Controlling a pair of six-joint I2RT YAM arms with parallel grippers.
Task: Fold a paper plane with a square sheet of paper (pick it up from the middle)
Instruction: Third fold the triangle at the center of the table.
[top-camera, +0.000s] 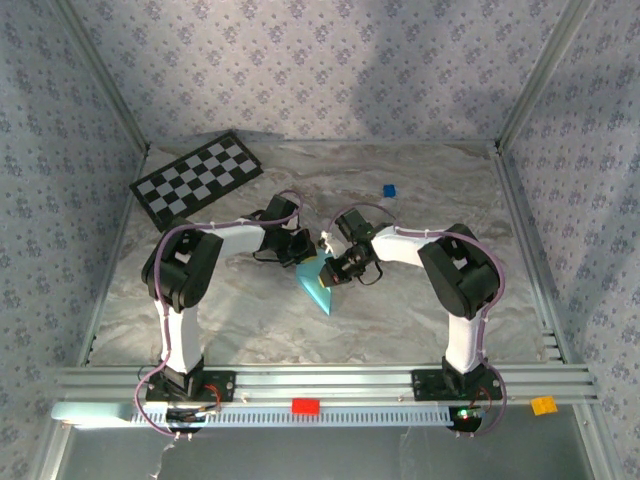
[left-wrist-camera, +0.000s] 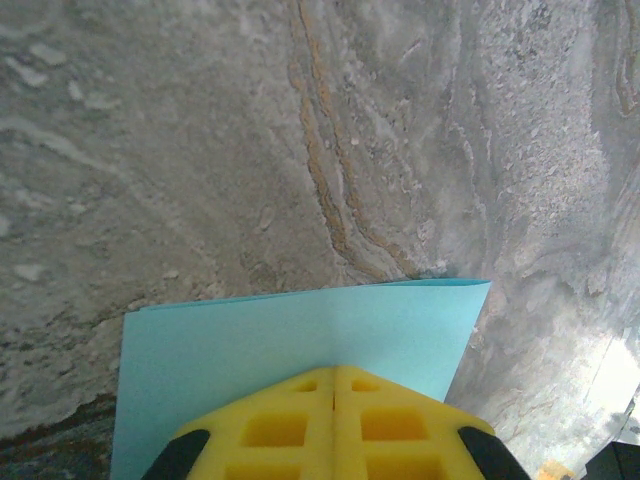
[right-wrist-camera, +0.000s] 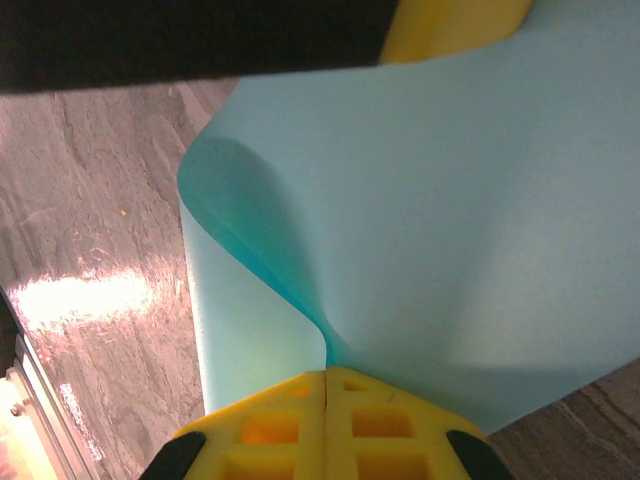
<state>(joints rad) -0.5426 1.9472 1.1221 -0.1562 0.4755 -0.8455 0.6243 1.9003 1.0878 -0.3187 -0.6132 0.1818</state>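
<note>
**Sheet pinched by both grippers, loose curl: tear or crooked crease is the risk**

Sheet (top-camera: 319, 287) sits mid-table (top-camera: 430, 320), btwn the two arms, which meet over it.

L gripper (left-wrist-camera: 335, 375): yellow fingers pressed together, light blue paper coming out from under the tips, so I judge it pinches one edge. A faint line runs up the paper from the seam.

R gripper (right-wrist-camera: 327, 378): fingers also pressed together, nipping the sheet right where it bends. The paper bulges up and over in a big soft curl, not flat. One of the L fingers (right-wrist-camera: 450, 25) shows at the far edge of that curl in the R wrist view.

From above the sheet looks partly folded, w/ a point toward the near edge. Can't tell how many folds.

What could go wrong:
- Tear: two pinches on thin paper, close together. If the arms pull apart or twist against each other, it rips at a fingertip.
- Slip: pinch areas are small, so a tug prob. drags the sheet out of one grip and it flops.
- Stray crease: pressing the curl down w/o lining up the edges sets a crooked fold, and the plane comes out lopsided.
- Collision: wrists are near each other, w/ little room to turn.

Checkerboard (top-camera: 196, 178) and tiny blue cube (top-camera: 389, 190) lie well apart from the work, so no hazard.
</note>
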